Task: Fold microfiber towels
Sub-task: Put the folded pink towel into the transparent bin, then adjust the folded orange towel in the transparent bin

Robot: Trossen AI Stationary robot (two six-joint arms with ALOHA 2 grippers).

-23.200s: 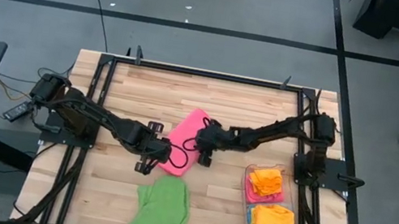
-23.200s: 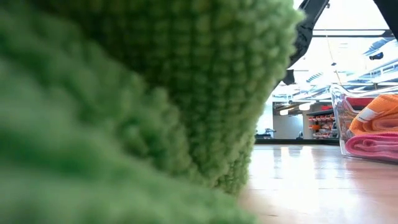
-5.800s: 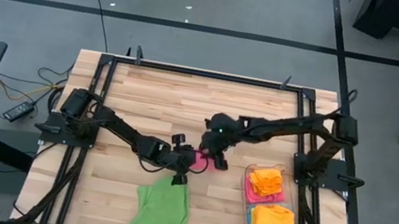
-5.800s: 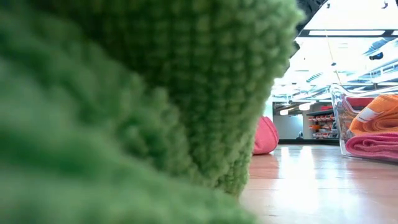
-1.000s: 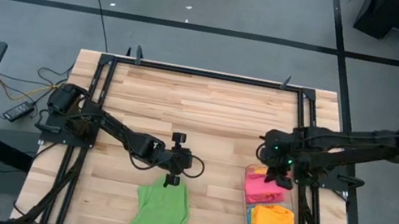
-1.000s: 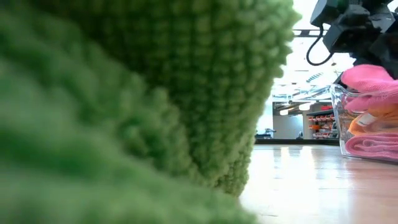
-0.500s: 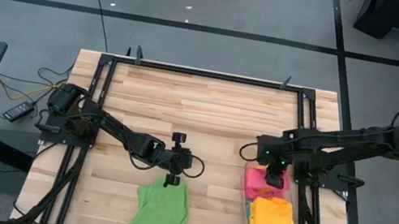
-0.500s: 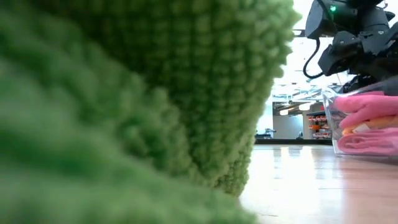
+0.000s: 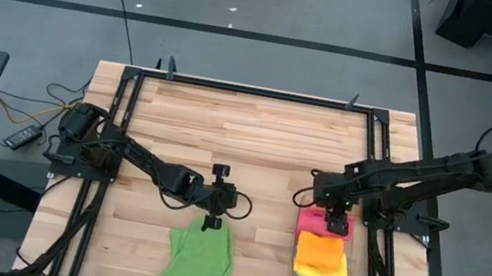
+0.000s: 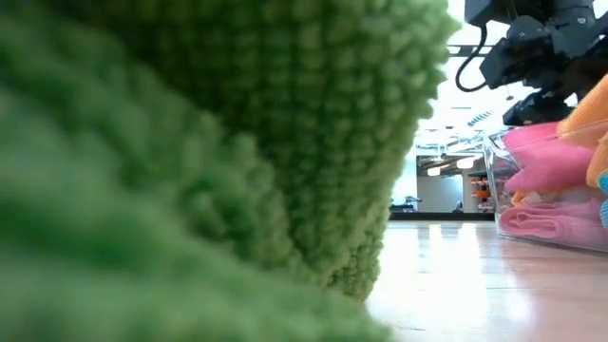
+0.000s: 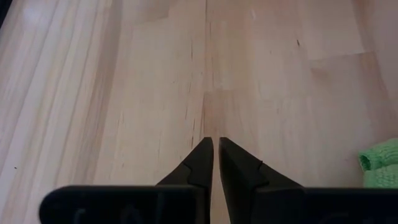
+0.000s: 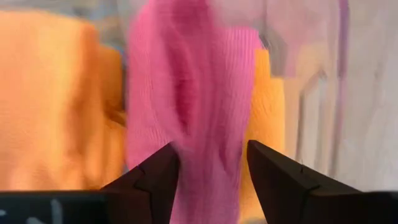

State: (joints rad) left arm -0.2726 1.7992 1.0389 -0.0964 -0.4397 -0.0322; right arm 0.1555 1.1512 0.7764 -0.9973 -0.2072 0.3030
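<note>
Right gripper (image 9: 333, 217) is hovering w/ fingers spread over the pink towel (image 9: 315, 220) in the bin (image 9: 298, 254) at the table's right edge — should lift straight up; left gripper (image 9: 212, 215), fingers pressed together, is waiting by the green towel (image 9: 196, 266) at the front edge.

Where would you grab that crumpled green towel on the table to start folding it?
Probably the far edge of the green towel, the end nearest the left gripper. The towel lies bunched in a long heap on the wooden table; its bare far end can be pinched from straight above. Which fold is a true corner cannot be told.
</note>
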